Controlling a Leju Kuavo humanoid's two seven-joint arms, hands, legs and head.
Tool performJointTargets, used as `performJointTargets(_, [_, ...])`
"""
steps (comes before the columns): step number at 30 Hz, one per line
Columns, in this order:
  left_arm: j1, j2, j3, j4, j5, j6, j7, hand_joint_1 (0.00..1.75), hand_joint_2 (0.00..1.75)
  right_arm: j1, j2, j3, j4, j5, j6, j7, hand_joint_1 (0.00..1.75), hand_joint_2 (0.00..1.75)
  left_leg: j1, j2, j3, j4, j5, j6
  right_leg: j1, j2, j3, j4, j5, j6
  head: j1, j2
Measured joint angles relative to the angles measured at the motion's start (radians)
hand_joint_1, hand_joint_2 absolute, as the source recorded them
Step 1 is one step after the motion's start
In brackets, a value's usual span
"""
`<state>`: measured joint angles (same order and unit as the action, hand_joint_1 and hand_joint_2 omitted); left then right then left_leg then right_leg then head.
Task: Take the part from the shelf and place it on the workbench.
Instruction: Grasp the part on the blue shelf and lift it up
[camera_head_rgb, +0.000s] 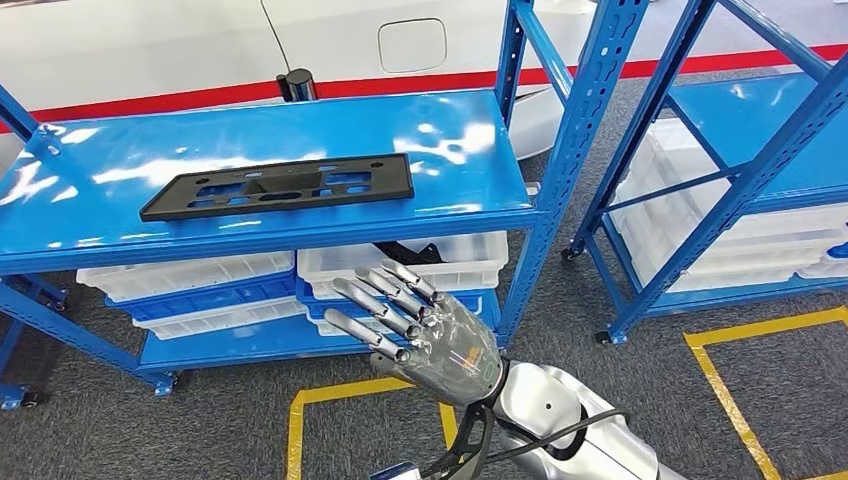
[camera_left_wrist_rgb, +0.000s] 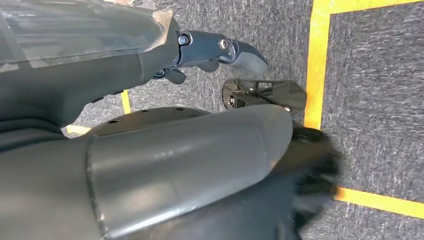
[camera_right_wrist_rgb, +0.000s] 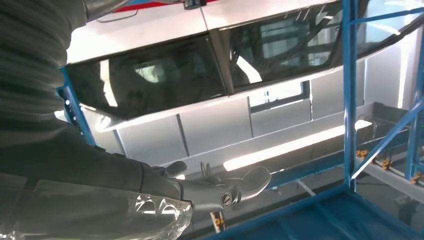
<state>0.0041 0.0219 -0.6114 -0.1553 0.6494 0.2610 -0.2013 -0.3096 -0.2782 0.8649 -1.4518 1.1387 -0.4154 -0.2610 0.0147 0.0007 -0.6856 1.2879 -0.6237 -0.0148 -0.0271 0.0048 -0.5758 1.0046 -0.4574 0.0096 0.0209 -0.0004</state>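
One black part (camera_head_rgb: 278, 186) lies unlabelled on the blue shelf (camera_head_rgb: 460, 150); right hand (camera_head_rgb: 420, 325) fingers spread, holding nothing.

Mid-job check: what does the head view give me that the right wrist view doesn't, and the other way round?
Head view alone: the black part lying flat on the blue shelf, white bins on the level below, yellow floor tape. Right wrist view alone: the white car's dark windows seen from close, beyond the shelf posts. Both: the right robot hand, raised with fingers spread and holding nothing, and the blue shelf frame.
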Motion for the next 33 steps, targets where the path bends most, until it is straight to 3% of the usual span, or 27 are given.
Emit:
performJointTargets(1, [0.0, 0.0, 0.0, 0.0, 0.0, 0.0, 0.0, 0.0, 0.0, 0.0, 0.001, 0.002, -0.001, -0.007, 0.002, -0.004, 0.0, 1.75, 0.0, 0.0, -0.005, -0.008, 0.021, 0.001, 0.001, 0.001, 0.002, 0.0, -0.001, -0.001, 0.0, 0.0])
performJointTargets(2, [0.0, 0.0, 0.0, 0.0, 0.0, 0.0, 0.0, 0.0, 0.0, 0.0, 0.002, 0.004, -0.002, -0.01, 0.004, -0.007, 0.0, 1.75, 0.0, 0.0, 0.01, -0.055, 0.059, 0.003, 0.0, 0.003, 0.006, 0.0, -0.003, 0.0, 0.0, 0.0])
performJointTargets(3, [0.0, 0.0, 0.0, 0.0, 0.0, 0.0, 0.0, 0.0, 0.0, -0.001, 0.003, 0.006, -0.004, -0.012, 0.005, -0.009, 0.0, 1.75, 0.001, 0.0, 0.04, -0.126, 0.102, 0.006, 0.0, 0.005, 0.009, 0.0, -0.006, 0.002, 0.0, 0.0])
performJointTargets(5, [-0.002, 0.0, 0.0, 0.0, 0.0, -0.001, -0.001, 0.0, 0.0, -0.003, 0.006, 0.008, -0.01, -0.019, 0.008, -0.013, 0.0, 1.75, -0.002, -0.001, 0.092, -0.244, 0.149, 0.013, 0.007, 0.008, 0.013, 0.001, -0.011, 0.01, 0.0, 0.0])
performJointTargets(6, [-0.003, 0.0, 0.0, 0.0, 0.0, -0.001, -0.001, 0.0, 0.0, -0.004, 0.008, 0.009, -0.013, -0.028, 0.01, -0.016, 0.0, 1.75, -0.004, -0.002, 0.103, -0.27, 0.154, 0.017, 0.01, 0.008, 0.013, 0.001, -0.013, 0.015, 0.001, 0.0])
performJointTargets(10, [-0.003, -0.001, 0.0, 0.0, 0.0, -0.002, -0.001, 0.0, 0.0, -0.009, 0.024, 0.005, -0.029, -0.077, 0.015, -0.017, 0.0, 1.75, -0.009, -0.002, 0.116, -0.285, 0.156, 0.043, 0.01, 0.006, 0.006, 0.014, -0.023, 0.036, 0.002, 0.0])
performJointTargets(12, [-0.004, -0.002, 0.0, 0.0, 0.0, -0.003, -0.002, 0.0, 0.0, -0.017, 0.035, 0.001, -0.037, -0.106, 0.017, -0.017, 0.0, 1.75, -0.006, 0.001, 0.124, -0.291, 0.159, 0.055, 0.01, 0.003, -0.041, 0.106, -0.065, 0.033, 0.004, 0.0])
performJointTargets(14, [-0.004, -0.002, 0.0, 0.0, 0.0, -0.006, -0.002, 0.0, 0.0, -0.021, 0.044, 0.001, -0.042, -0.142, 0.029, -0.029, 0.0, 1.75, -0.008, 0.001, 0.124, -0.291, 0.156, 0.06, 0.011, 0.003, -0.112, 0.243, -0.116, 0.028, 0.005, 0.0])
performJointTargets(15, [-0.004, -0.003, 0.0, 0.0, 0.0, -0.008, -0.003, 0.0, 0.0, -0.022, 0.047, 0.001, -0.043, -0.163, 0.04, -0.041, 0.0, 1.75, -0.009, 0.001, 0.125, -0.291, 0.155, 0.061, 0.011, 0.003, -0.135, 0.284, -0.125, 0.031, 0.005, 0.0])
performJointTargets(16, [-0.004, -0.003, -0.001, 0.0, 0.0, -0.01, -0.004, 0.0, 0.0, -0.022, 0.048, 0.001, -0.046, -0.187, 0.053, -0.058, 0.0, 1.31, -0.009, 0.0, 0.127, -0.29, 0.153, 0.061, 0.011, 0.002, -0.139, 0.285, -0.117, 0.037, 0.005, 0.0])
performJointTargets(17, [-0.004, -0.003, -0.001, 0.0, 0.0, -0.013, -0.005, 0.0, 0.0, -0.023, 0.049, 0.0, -0.049, -0.215, 0.065, -0.077, 0.0, 0.87, -0.009, -0.001, 0.131, -0.29, 0.151, 0.06, 0.011, 0.002, -0.121, 0.244, -0.094, 0.045, 0.005, 0.0])
performJointTargets(19, [-0.004, -0.003, -0.002, 0.0, 0.0, -0.017, -0.008, 0.0, 0.0, -0.024, 0.049, -0.005, -0.061, -0.283, 0.087, -0.12, 0.0, 0.0, -0.011, -0.004, 0.14, -0.29, 0.145, 0.054, 0.012, -0.002, -0.05, 0.098, -0.034, 0.055, 0.005, 0.0])
performJointTargets(21, [-0.005, -0.002, -0.002, 0.0, 0.0, -0.02, -0.01, 0.0, 0.0, -0.02, 0.049, -0.016, -0.074, -0.363, 0.111, -0.162, 0.0, 0.0, -0.015, -0.005, 0.145, -0.288, 0.137, 0.046, 0.014, -0.004, -0.004, 0.007, -0.001, 0.046, 0.004, 0.0])
performJointTargets(23, [-0.004, -0.001, -0.003, 0.0, 0.0, -0.022, -0.013, 0.0, 0.0, -0.011, 0.048, -0.032, -0.086, -0.433, 0.132, -0.192, 0.0, 0.0, -0.019, -0.005, 0.146, -0.286, 0.133, 0.055, 0.015, -0.002, 0.003, -0.004, 0.003, 0.035, 0.004, 0.0])
performJointTargets(25, [-0.004, 0.0, -0.004, 0.0, 0.0, -0.025, -0.014, 0.0, 0.0, 0.0, 0.048, -0.048, -0.094, -0.481, 0.144, -0.213, 0.0, 0.0, -0.018, -0.004, 0.148, -0.288, 0.133, 0.068, 0.016, 0.0, 0.003, -0.004, 0.003, 0.032, 0.004, 0.0])
performJointTargets(26, [-0.004, 0.0, -0.004, 0.0, 0.0, -0.026, -0.014, 0.0, 0.0, 0.005, 0.048, -0.056, -0.098, -0.501, 0.147, -0.22, 0.0, 0.0, -0.018, -0.004, 0.149, -0.29, 0.133, 0.069, 0.016, 0.001, 0.003, -0.004, 0.003, 0.031, 0.004, 0.0])
performJointTargets(30, [-0.005, 0.0, -0.004, 0.0, 0.0, -0.021, -0.014, 0.0, 0.0, 0.021, 0.047, -0.092, -0.107, -0.559, 0.145, -0.234, 0.0, 0.0, -0.017, -0.003, 0.153, -0.298, 0.136, 0.061, 0.018, 0.002, 0.003, -0.004, 0.0, 0.027, 0.004, 0.0])
performJointTargets(33, [-0.005, 0.0, -0.004, 0.0, 0.002, -0.016, -0.015, 0.0, 0.0, 0.032, 0.046, -0.12, -0.109, -0.559, 0.125, -0.227, 0.0, 0.0, -0.016, -0.003, 0.153, -0.3, 0.136, 0.044, 0.019, 0.002, 0.003, -0.004, 0.0, 0.026, 0.004, 0.0])
